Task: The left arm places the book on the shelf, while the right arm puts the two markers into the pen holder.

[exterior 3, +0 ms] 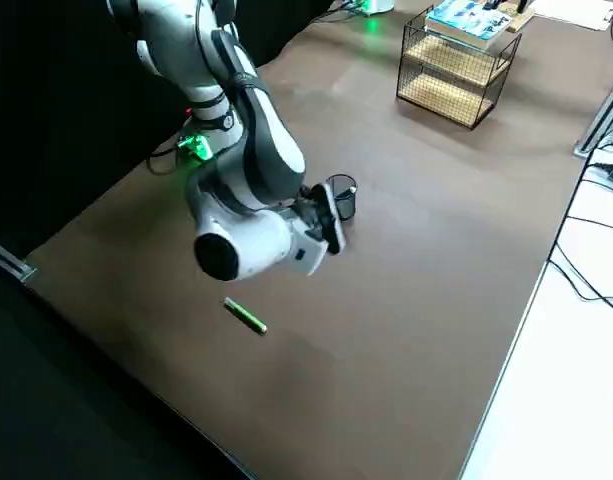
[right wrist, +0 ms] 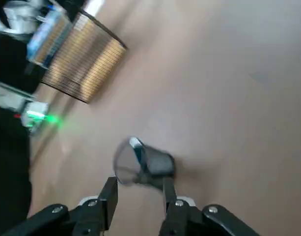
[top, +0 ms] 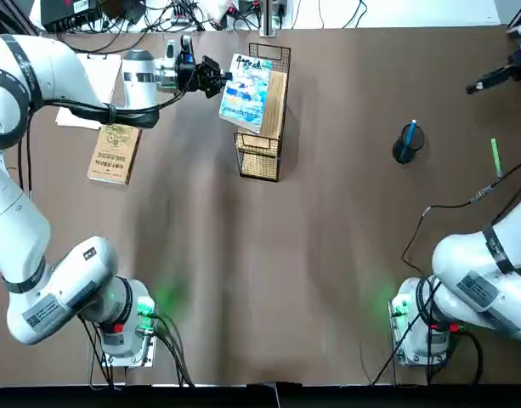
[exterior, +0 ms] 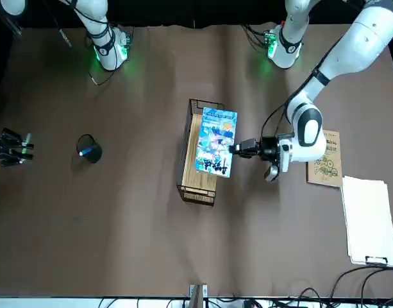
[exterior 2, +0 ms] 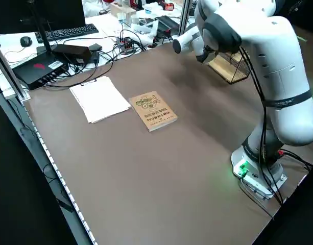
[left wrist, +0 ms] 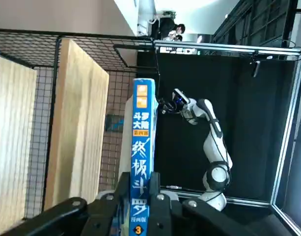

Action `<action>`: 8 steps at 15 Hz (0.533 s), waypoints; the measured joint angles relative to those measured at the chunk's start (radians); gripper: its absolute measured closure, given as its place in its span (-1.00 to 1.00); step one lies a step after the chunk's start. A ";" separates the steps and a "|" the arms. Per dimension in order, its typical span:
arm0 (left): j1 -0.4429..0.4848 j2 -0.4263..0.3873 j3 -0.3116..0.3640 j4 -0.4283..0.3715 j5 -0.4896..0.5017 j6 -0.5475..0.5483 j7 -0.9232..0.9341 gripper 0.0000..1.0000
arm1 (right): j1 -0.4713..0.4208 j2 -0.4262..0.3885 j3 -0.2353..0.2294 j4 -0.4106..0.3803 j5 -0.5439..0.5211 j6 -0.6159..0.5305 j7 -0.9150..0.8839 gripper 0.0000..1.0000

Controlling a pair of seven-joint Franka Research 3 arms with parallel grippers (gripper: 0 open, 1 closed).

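while left jaws [exterior: 236,149] pinch the thick glossy book [exterior: 216,142] over the wire-mesh shelf [exterior: 191,184], right jaws [right wrist: 135,194] spread

Evenly lit from overhead, soft broad shadows on the brown table [top: 328,212]. Green glow pooling around both arm bases [top: 145,310]. Heavy motion blur throughout the right wrist view, the pen holder [right wrist: 145,162] smeared. Dark backdrop and bright glare patch behind the shelf [left wrist: 67,123] in the left wrist view.
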 joint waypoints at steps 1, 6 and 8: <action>-0.012 0.000 0.000 0.000 -0.022 0.013 0.024 0.60 | 0.000 0.000 -0.014 0.017 -0.049 0.017 0.043 0.10; -0.062 0.007 0.014 -0.002 -0.099 0.045 0.132 0.62 | 0.015 0.001 -0.023 0.041 -0.376 0.197 0.295 0.14; -0.089 0.011 0.041 -0.001 -0.134 0.046 0.176 0.62 | 0.015 0.006 -0.023 0.039 -0.505 0.259 0.389 0.15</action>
